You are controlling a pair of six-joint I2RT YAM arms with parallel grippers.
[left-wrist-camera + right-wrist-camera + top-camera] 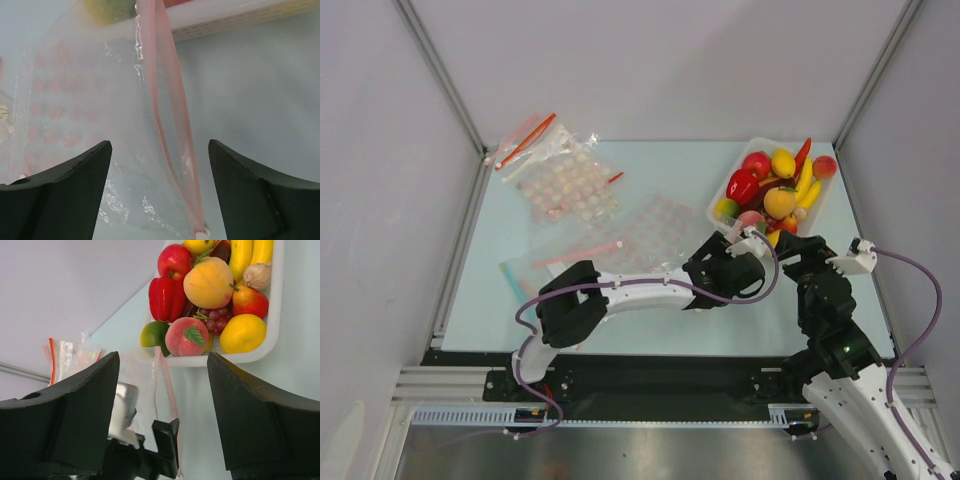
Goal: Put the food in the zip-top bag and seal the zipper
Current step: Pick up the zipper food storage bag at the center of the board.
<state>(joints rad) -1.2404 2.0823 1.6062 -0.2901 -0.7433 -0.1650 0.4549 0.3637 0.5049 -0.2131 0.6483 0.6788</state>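
Observation:
The food lies in a white tray at the back right: red pepper, orange peach, pink peach, green-yellow mango. I can partly make out the eggplant. The clear zip-top bag lies just left of the tray. Its orange-red zipper runs between my left gripper's jaws, and it also shows in the right wrist view. My left gripper is open over the bag's mouth edge, holding nothing. My right gripper is open and empty, hovering just to the right of the left one and facing the tray.
Clear bags printed with pale dots lie at the back left and mid-table. A bag with a blue strip lies near the left arm. Bananas and a lemon share the tray. Metal frame posts bound the table.

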